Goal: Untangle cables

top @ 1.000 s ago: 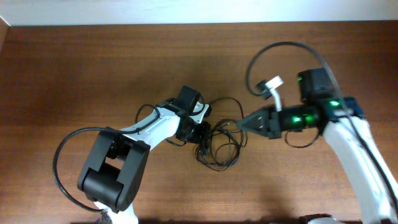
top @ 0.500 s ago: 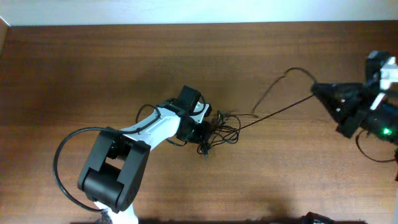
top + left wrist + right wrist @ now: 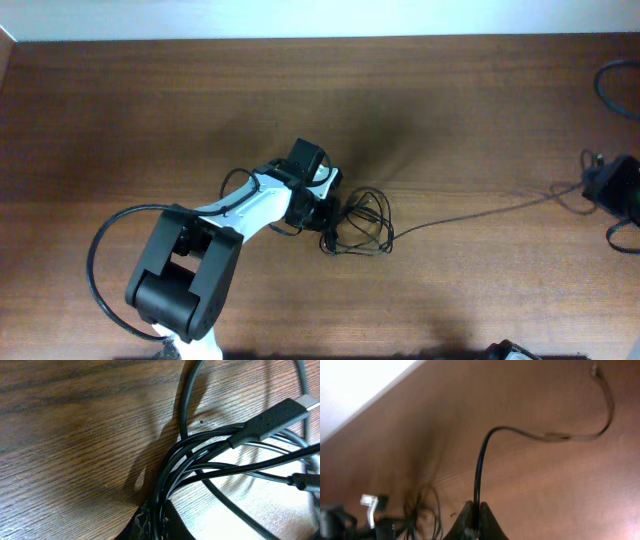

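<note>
The wooden table [image 3: 150, 100] fills the overhead view. The left arm [image 3: 190, 270] stretches across it, and its left claw [image 3: 325, 215] is pinched on the cables [image 3: 362, 225], a loose tangle whose loops lie just beyond its tips. One cord [image 3: 470, 212] runs from the tangle to the right claw [image 3: 598, 186], well apart, which clamps it between its tips. A black plug [image 3: 272, 417] lies ahead of the left claw, on the bundle.

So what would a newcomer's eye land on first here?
One thin black cord runs alone from the middle of the table to the far right, pinched in the fingers of the right gripper. The rest sits as a tangle of cables at the left gripper, whose fingers clamp several strands.
</note>
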{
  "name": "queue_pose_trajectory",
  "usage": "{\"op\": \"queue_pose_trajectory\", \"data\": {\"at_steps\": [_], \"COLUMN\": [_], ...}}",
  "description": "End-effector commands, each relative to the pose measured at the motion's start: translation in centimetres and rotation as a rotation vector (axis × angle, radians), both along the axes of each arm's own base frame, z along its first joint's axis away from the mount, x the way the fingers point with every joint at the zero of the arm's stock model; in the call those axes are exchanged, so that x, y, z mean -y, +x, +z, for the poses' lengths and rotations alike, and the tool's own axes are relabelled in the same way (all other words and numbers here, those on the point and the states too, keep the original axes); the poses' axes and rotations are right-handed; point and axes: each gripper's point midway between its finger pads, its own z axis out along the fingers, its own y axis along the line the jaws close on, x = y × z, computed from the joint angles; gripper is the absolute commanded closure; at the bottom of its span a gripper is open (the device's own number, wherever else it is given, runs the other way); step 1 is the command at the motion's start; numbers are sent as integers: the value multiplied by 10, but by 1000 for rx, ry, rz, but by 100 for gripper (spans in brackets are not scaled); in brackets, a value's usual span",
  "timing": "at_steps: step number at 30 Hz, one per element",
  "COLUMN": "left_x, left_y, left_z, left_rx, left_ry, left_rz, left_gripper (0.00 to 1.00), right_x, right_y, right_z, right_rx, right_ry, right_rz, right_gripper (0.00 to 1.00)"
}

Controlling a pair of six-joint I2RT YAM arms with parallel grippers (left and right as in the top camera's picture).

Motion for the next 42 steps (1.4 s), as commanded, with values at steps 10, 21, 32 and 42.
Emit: {"op": "queue_pose_trajectory", "data": {"at_steps": [10,21,32,42], "left_x": [9,17,47,49], "left_y": [28,47,27,25], "left_z": [50,115,134,136], "left_rx": [-11,-58,-341,-397], "left_ry": [17,4,-174,-183], "left_rz": [13,165,365,422], "left_gripper": [100,100,100,100], "right_x": [-56,-98,-127,-129], "right_y": [23,36,64,82], "right_z": [-109,-126,-152,-153], "right_rx": [-438,-458,-333,-253], "right_ry": [144,98,63,53], "right_rz": [264,416,503,510], "right_gripper": [96,96,96,48]}}
